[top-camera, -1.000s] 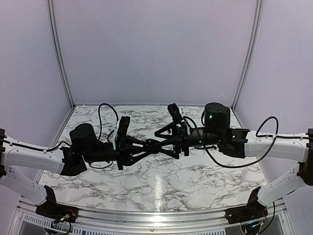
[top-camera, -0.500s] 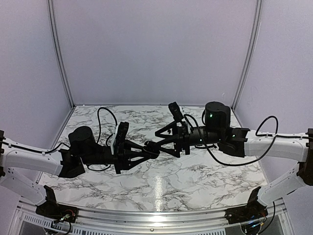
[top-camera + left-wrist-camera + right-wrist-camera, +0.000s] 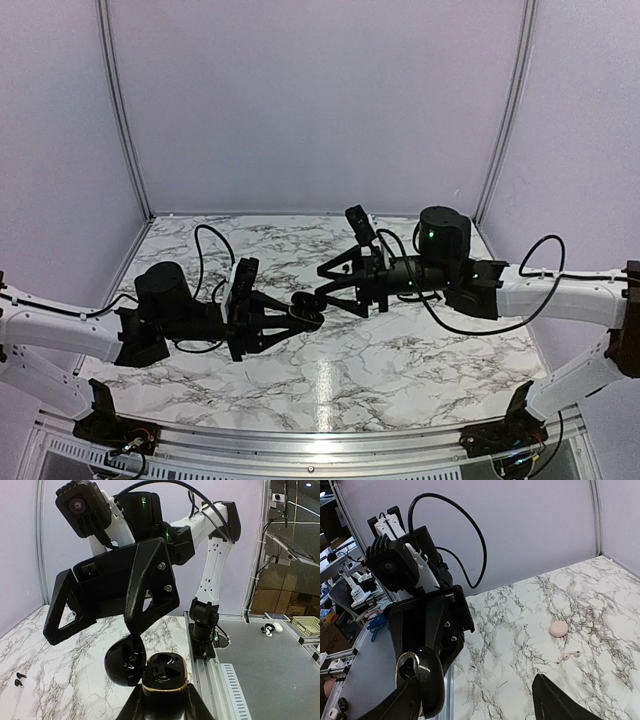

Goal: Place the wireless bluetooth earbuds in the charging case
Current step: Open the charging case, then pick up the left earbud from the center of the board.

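Left wrist: glossy black gold-rimmed charging case [image 3: 162,672] (base hidden) clamped in left gripper [image 3: 163,702]; right gripper [image 3: 477,685] splayed wide.

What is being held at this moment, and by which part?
The left gripper pinches the open black case by its base shell. The right gripper is open and holds nothing, with one finger at the lid.

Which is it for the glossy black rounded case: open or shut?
Open: the glossy black rounded case has its lid swung back, wells showing.
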Available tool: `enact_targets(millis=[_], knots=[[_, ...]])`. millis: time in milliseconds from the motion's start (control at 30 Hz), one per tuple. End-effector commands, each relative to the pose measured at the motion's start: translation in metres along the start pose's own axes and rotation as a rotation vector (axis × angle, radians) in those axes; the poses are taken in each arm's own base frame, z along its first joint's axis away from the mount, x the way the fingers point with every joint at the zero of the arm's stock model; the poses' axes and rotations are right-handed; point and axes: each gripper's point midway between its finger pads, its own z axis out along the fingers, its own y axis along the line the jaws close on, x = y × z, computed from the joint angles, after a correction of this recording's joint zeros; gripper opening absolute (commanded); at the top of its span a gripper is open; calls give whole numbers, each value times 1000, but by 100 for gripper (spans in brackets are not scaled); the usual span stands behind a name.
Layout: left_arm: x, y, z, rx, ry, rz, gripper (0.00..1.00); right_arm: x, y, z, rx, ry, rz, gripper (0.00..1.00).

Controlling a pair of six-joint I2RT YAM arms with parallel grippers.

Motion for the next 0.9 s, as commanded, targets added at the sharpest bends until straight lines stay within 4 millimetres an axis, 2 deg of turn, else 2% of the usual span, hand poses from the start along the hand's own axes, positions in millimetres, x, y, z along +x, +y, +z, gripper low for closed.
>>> enact_targets(millis=[0,67,133,233,300,400,533,633,867], knots=[[-11,-9,-5,18,-41,48,0,-37,9,-11,-28,-93,-53,77],[-9,-7,-6,6,-38,48,0,-47,8,-20,-21,-121,-55,76],[-7,-6,-8,-3,-37,47,0,-56,-3,-30,21,-140,-55,76],[-4,-5,-12,-21,-34,48,0,-61,-33,-43,141,-137,-46,74],[-2,-4,-15,-35,-31,48,0,-57,-64,-50,241,-121,-19,73],[0,-1,-17,-55,-28,52,0,-39,-121,-60,413,-62,31,67],[2,2,-18,-69,-25,54,0,0,-197,-70,639,125,104,64],[5,4,-19,-78,-17,56,0,24,-237,-72,738,252,120,61],[10,8,-19,-89,-5,57,0,63,-318,-82,874,376,185,53]])
